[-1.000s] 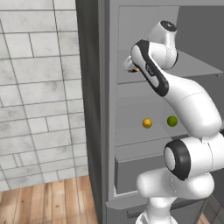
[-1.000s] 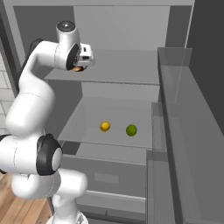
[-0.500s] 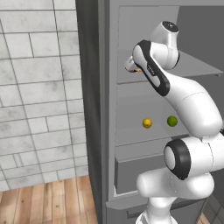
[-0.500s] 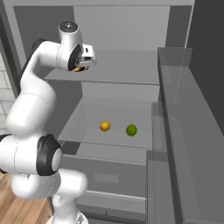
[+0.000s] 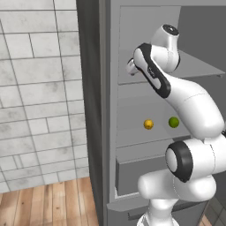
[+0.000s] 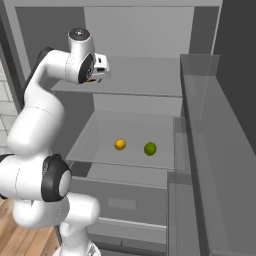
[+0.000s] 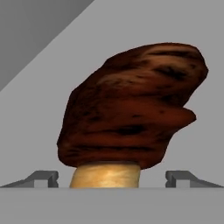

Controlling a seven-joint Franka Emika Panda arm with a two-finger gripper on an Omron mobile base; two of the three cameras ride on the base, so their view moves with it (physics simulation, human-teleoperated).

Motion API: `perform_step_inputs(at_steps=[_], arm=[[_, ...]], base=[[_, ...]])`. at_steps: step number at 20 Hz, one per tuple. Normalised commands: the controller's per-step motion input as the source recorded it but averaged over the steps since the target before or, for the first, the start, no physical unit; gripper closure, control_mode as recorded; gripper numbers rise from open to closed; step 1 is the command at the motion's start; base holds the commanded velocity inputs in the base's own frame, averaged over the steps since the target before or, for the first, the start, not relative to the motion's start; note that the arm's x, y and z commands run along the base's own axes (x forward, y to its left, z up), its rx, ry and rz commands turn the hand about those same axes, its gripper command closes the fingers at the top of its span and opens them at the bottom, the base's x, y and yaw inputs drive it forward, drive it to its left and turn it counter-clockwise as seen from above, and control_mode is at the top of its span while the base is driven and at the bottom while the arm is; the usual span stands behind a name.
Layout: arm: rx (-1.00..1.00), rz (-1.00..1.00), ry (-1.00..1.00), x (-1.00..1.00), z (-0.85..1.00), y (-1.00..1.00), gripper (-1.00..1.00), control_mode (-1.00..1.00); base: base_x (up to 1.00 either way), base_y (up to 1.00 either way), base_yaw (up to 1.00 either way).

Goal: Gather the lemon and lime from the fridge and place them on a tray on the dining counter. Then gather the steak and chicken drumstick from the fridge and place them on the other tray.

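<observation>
Right in front of our tool [image 7: 112, 183] lies the dark brown chicken drumstick with its pale yellow bone end [image 7: 131, 109]. Our tool's two small dark tips stand wide apart, one on each side of the bone end, and they hold nothing. The drumstick's long side runs straight away from us, bone end nearest and fat meaty end farther off, on the flat grey upper shelf [image 6: 150, 80] of the tall grey fridge [image 6: 200, 125]. We think a short push straight ahead would put the bone between the tips. On the shelf below sit the small yellow-orange ball of a lemon [image 6: 120, 144] and the small bright green ball of a lime [image 6: 150, 148], side by side but apart, well below our tool.
</observation>
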Motion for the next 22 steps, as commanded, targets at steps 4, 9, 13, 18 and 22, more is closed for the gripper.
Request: perform_step_inputs(at_steps=[4,9,13,18,22], arm=[[0.0,0.0,0.0,0.0,-0.14,0.0,1.0,-1.0],[0.0,0.0,0.0,0.0,-0.02,0.0,1.0,-1.0],[0.01,0.0,0.0,-0.02,0.0,0.0,1.0,-1.0],[0.03,0.0,-0.01,-0.26,0.0,-0.11,1.0,-1.0],[0.05,0.0,-0.06,-0.54,0.0,-0.24,1.0,-1.0]], base=[[0.0,0.0,0.0],[0.0,0.0,0.0],[0.0,0.0,0.0],[0.0,0.0,0.0],[0.0,0.0,0.0]])
